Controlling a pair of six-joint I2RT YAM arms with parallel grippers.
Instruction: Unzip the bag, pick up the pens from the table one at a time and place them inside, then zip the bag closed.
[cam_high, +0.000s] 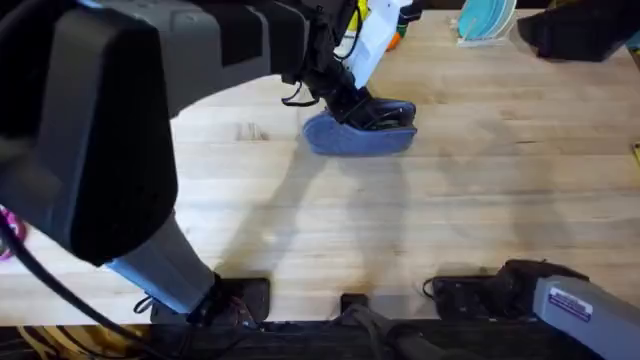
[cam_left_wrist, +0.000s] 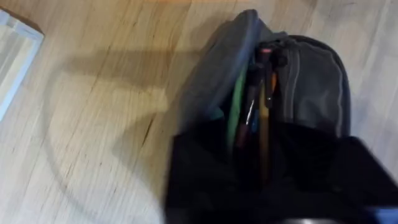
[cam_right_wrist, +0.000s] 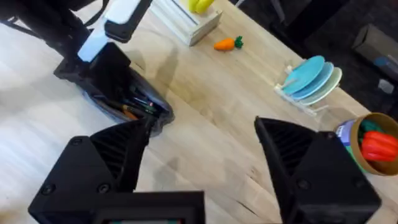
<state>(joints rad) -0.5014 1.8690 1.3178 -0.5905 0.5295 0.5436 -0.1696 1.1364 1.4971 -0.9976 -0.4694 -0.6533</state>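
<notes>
Toy carrot (cam_right_wrist: 226, 43), blue plates in a rack (cam_right_wrist: 309, 79), yellow item on a white tray (cam_right_wrist: 198, 5), red pepper (cam_right_wrist: 379, 144)

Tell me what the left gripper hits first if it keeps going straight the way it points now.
Most likely the pens lying in the open bag: the left gripper points down into its mouth. Depth is unclear, so the bag's rim might touch first.
</notes>
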